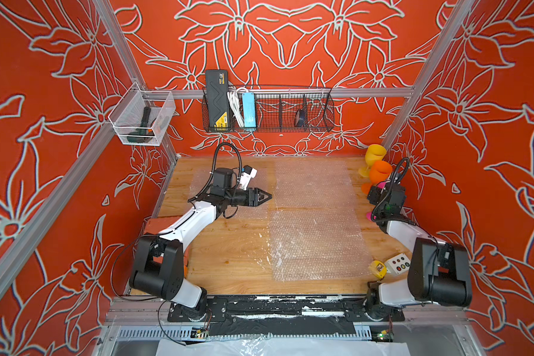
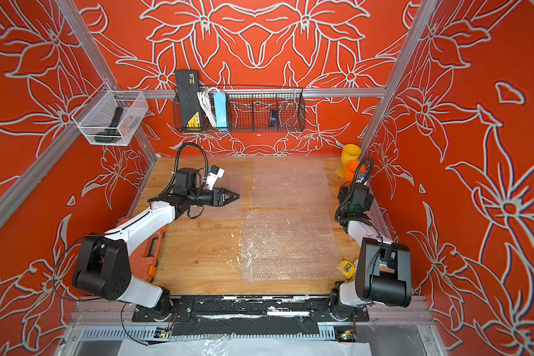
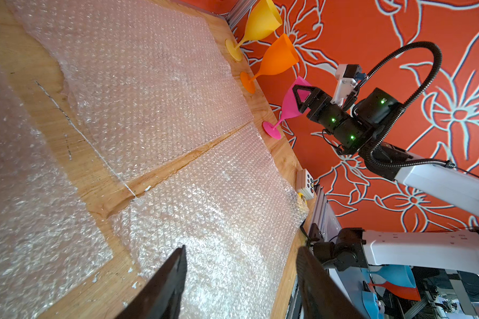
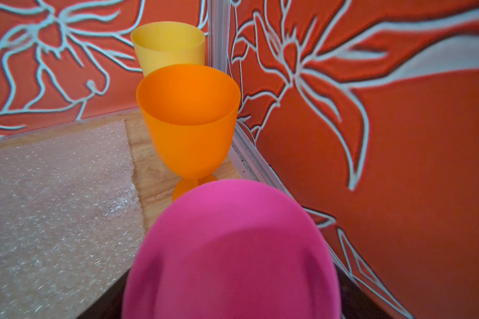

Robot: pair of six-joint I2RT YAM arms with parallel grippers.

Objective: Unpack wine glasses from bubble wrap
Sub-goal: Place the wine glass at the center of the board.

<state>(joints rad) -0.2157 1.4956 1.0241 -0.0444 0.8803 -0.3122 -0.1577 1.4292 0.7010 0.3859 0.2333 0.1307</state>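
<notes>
Goblets stand upright and unwrapped in a row along the right-hand wall, on the wooden table (image 1: 228, 255); the yellow goblet (image 1: 375, 155) sits in the far corner, the orange goblet (image 1: 380, 172) just beside it toward the near side, and the pink goblet (image 3: 288, 107) next in line, its foot flat on the wood; the right gripper (image 3: 299, 95) is at the pink bowl, one dark finger crossing its side, and in the right wrist view that bowl fills the space between the jaws; whether they press on it or stand just clear I cannot tell; the left gripper (image 1: 269, 196) hovers over the left side of the table, its fingers (image 3: 174, 276) well parted with nothing between them; the left bubble wrap sheet (image 1: 256, 212) lies flat beneath that gripper, the far bubble wrap sheet (image 1: 310, 182) at the middle back, and the near bubble wrap sheet (image 1: 318, 243) in front of it, a narrow strip of wood between the two.
</notes>
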